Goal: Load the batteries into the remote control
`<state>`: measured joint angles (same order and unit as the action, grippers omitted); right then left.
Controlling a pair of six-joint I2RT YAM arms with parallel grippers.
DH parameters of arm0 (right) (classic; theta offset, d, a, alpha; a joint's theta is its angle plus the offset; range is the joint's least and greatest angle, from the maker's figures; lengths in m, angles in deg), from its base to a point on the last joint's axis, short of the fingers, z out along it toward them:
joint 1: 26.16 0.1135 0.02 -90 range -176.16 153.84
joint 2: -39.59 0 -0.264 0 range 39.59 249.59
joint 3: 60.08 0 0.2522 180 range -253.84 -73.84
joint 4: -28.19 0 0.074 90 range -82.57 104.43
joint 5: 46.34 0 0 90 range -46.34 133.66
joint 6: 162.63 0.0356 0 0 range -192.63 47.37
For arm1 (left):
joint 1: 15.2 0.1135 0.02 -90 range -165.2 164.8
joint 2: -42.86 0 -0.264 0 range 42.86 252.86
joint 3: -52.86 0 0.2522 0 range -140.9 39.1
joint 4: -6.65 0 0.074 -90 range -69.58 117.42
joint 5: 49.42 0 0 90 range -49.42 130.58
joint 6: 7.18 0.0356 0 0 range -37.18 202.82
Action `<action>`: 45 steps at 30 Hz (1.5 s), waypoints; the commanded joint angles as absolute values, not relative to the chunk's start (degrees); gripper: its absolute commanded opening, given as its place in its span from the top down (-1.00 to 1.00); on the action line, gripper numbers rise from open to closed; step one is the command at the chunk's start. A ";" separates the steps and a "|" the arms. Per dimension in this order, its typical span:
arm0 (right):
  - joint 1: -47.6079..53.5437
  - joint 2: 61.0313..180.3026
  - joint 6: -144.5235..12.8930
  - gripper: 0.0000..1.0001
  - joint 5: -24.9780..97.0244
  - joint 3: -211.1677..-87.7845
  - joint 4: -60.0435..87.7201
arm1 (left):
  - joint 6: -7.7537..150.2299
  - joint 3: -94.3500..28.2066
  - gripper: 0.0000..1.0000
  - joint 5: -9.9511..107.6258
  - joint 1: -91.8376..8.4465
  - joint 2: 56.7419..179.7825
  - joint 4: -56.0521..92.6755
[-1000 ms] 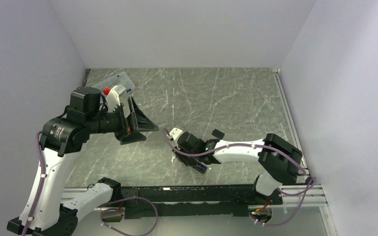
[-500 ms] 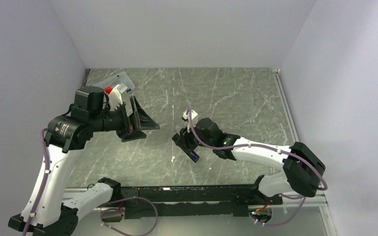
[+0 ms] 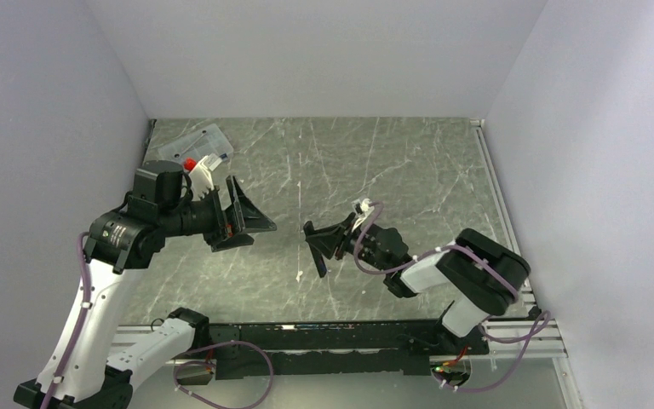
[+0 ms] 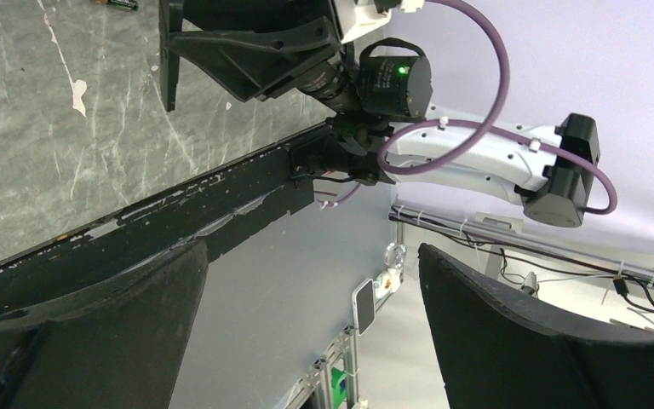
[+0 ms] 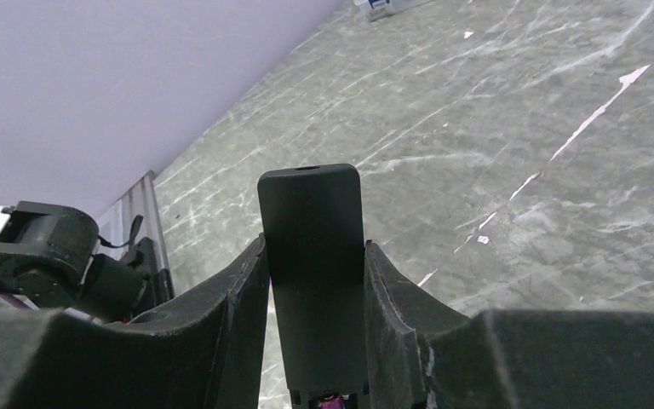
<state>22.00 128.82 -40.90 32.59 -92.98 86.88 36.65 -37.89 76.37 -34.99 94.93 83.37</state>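
Note:
My right gripper [image 3: 319, 247] is shut on the remote control [image 3: 316, 253], a slim black bar held above the middle of the table. In the right wrist view the remote [image 5: 311, 247] stands up between the two fingers of that gripper [image 5: 313, 249]. My left gripper [image 3: 244, 218] is open and empty, left of the remote and facing it. In the left wrist view its jaws [image 4: 311, 256] gape wide, with the remote [image 4: 165, 60] far off at the upper left. A small dark cylinder [image 4: 119, 4], perhaps a battery, lies on the table at the top edge. Another battery shows in the remote's open compartment.
A clear plastic box [image 3: 196, 146] with a red item inside lies at the far left corner; its end shows in the right wrist view [image 5: 392, 7]. A black rail [image 3: 332, 336] runs along the near table edge. Grey walls close in three sides.
My right arm has drawn back and turned its wrist, so the remote it holds now runs front to back. The left gripper has moved slightly down and stays open.

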 commanded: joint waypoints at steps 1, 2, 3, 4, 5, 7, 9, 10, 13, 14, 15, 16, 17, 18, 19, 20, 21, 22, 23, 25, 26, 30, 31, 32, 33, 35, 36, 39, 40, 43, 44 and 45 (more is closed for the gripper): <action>21.21 132.60 -38.26 1.00 26.53 -94.34 112.71 | 37.02 -37.23 -0.99 77.44 -34.71 93.66 80.23; 21.21 132.70 -38.65 1.00 25.07 -95.17 112.76 | 37.07 -37.08 -0.99 77.48 -34.71 93.66 80.21; 21.21 132.68 -39.02 1.00 23.98 -95.85 112.77 | 37.15 -37.02 -0.99 77.57 -34.71 93.67 80.18; 21.21 132.54 -39.69 1.00 23.37 -96.47 112.70 | 37.20 -36.83 -0.99 77.62 -34.71 93.61 80.12; 21.23 132.36 -40.55 1.00 22.10 -97.08 112.73 | 37.20 -36.66 -0.99 77.64 -34.71 93.59 80.03; 21.24 131.38 -41.61 1.00 19.38 -98.63 112.78 | 37.20 -36.54 -0.99 78.00 -34.71 93.70 79.77; 21.21 129.75 -42.63 1.00 16.38 -100.22 112.78 | 37.48 -36.81 -0.99 78.31 -34.71 93.77 79.68; 21.17 128.99 -42.81 1.00 15.38 -101.06 112.76 | 37.70 -37.10 -0.99 78.22 -34.71 93.84 80.05; 20.87 125.51 -41.66 1.00 14.61 -102.14 112.78 | 38.70 -38.42 -0.99 77.83 -34.71 94.01 81.14; 20.79 124.56 -41.18 1.00 15.02 -102.41 112.76 | 38.92 -38.64 -0.99 77.72 -34.71 94.01 81.30; 20.78 123.57 -40.83 1.00 15.08 -102.83 112.76 | 39.10 -38.75 -0.99 77.67 -34.71 93.93 81.28; 20.70 122.53 -40.49 1.00 15.20 -103.25 112.74 | 39.18 -38.81 -0.99 77.60 -34.71 93.85 81.10; 20.69 121.60 -40.14 1.00 15.73 -103.72 112.77 | 39.22 -38.78 -0.99 77.66 -34.71 93.81 80.91; 20.71 120.58 -39.90 1.00 16.35 -103.99 112.75 | 39.22 -38.76 -0.99 77.81 -34.71 93.82 80.77; 20.69 119.61 -39.74 1.00 17.04 -104.26 112.70 | 39.29 -38.70 -0.99 77.95 -34.71 93.86 80.66; 20.64 118.59 -39.64 1.00 17.88 -104.40 112.75 | 39.31 -38.75 -0.99 78.07 -34.71 93.91 80.63; 20.45 117.70 -39.40 1.00 19.71 -104.50 112.78 | 39.36 -38.78 -0.99 78.10 -34.71 93.92 80.50; 20.24 116.72 -39.13 1.00 20.78 -104.51 112.71 | 39.39 -38.86 -0.99 78.17 -34.69 94.03 80.37; 20.05 115.88 -39.07 1.00 22.68 -104.57 112.74 | 39.48 -38.98 -0.99 78.19 -34.71 94.06 80.24; 19.22 114.43 -38.51 1.00 25.13 -105.15 112.73 | 39.64 -39.23 -0.99 78.25 -34.71 94.22 80.02; 18.73 113.97 -37.86 1.00 26.08 -105.71 112.74 | 39.70 -39.40 -0.99 78.32 -34.71 94.33 79.92; 17.13 113.02 -35.22 1.00 29.16 -110.03 112.74 | 39.75 -40.00 -0.99 78.67 -34.71 94.86 79.51; 16.86 113.09 -34.85 1.00 29.65 -111.49 112.75 | 39.70 -40.07 -0.99 78.82 -34.71 94.93 79.27; 16.52 113.15 -34.50 1.00 30.07 -113.17 112.80 | 39.67 -40.23 -0.99 78.93 -34.71 95.04 79.02; 16.02 113.17 -34.10 1.00 30.68 -114.96 112.79 | 39.60 -40.37 -0.99 79.13 -34.71 95.18 78.90; 14.86 113.19 -33.26 1.00 31.25 -119.70 112.77 | 39.58 -40.93 -0.99 79.39 -34.71 95.51 78.74; 14.28 113.30 -32.92 1.00 30.82 -122.03 112.74 | 39.70 -41.36 -0.99 79.50 -34.71 95.77 78.80; 13.24 113.60 -31.61 1.00 29.76 -126.63 112.70 | 40.25 -42.90 -0.99 79.31 -34.71 96.37 79.45; 13.22 113.64 -31.35 1.00 29.00 -127.49 112.73 | 40.35 -43.19 -0.99 79.26 -34.71 96.34 79.59; 13.23 113.45 -29.80 1.00 26.31 -127.34 112.69 | 40.41 -43.29 -0.99 79.10 -34.71 95.90 79.88; 13.22 113.07 -29.60 1.00 25.97 -126.51 112.68 | 40.45 -43.12 -0.99 78.95 -34.71 95.67 79.95; 13.22 112.67 -29.65 1.00 26.03 -125.10 112.68 | 40.52 -42.82 -0.99 78.84 -34.71 95.41 80.06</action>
<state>13.30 114.13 -32.29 28.18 -126.48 100.25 38.98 -41.35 78.25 -34.99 96.39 81.04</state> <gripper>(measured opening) 0.397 0.994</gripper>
